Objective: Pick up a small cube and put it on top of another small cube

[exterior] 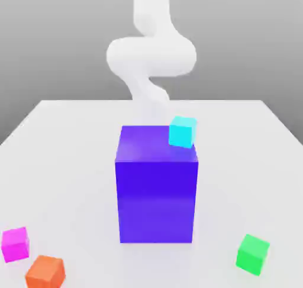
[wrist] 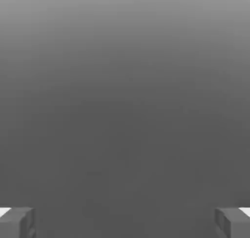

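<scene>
Magenta glossy cube (exterior: pixel 15 244) risks being knocked by your spread, empty gripper (wrist: pixel 125 223), since the orange cube (exterior: pixel 45 272) crowds it.

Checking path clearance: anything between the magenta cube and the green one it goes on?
Yes: the big blue-purple block stands between the magenta cube and the green cube; the orange cube also sits close beside the magenta one.

The big blue-purple block (exterior: pixel 157 201) blocks the middle between the magenta cube (exterior: pixel 15 245) and the green cube (exterior: pixel 252 255).
</scene>
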### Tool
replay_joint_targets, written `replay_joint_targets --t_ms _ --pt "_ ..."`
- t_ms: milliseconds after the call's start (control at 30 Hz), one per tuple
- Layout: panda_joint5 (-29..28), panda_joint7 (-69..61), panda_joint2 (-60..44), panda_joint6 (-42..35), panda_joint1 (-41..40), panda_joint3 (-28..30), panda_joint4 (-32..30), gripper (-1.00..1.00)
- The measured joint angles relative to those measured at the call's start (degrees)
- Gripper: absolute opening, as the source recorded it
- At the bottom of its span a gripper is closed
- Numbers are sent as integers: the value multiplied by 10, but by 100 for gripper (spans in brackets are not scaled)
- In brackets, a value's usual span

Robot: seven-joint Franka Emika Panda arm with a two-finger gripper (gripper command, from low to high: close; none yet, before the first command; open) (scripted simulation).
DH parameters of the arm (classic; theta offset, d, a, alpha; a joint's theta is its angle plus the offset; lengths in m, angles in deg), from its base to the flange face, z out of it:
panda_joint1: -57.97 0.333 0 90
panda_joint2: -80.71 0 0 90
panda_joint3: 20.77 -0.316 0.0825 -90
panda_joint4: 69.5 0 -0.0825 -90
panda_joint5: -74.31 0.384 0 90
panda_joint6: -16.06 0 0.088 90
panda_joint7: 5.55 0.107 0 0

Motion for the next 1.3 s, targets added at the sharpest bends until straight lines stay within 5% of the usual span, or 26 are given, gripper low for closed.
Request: replay_joint_targets --t_ms 567,1033,1067,1300 --pt "10 188 -356 128 -140 68 -30 0" --pt "101 244 -651 259 -238 80 -33 0" --pt "108 240 -671 275 -245 72 -29 -100" --pt "109 239 -675 279 -247 70 -28 -100"
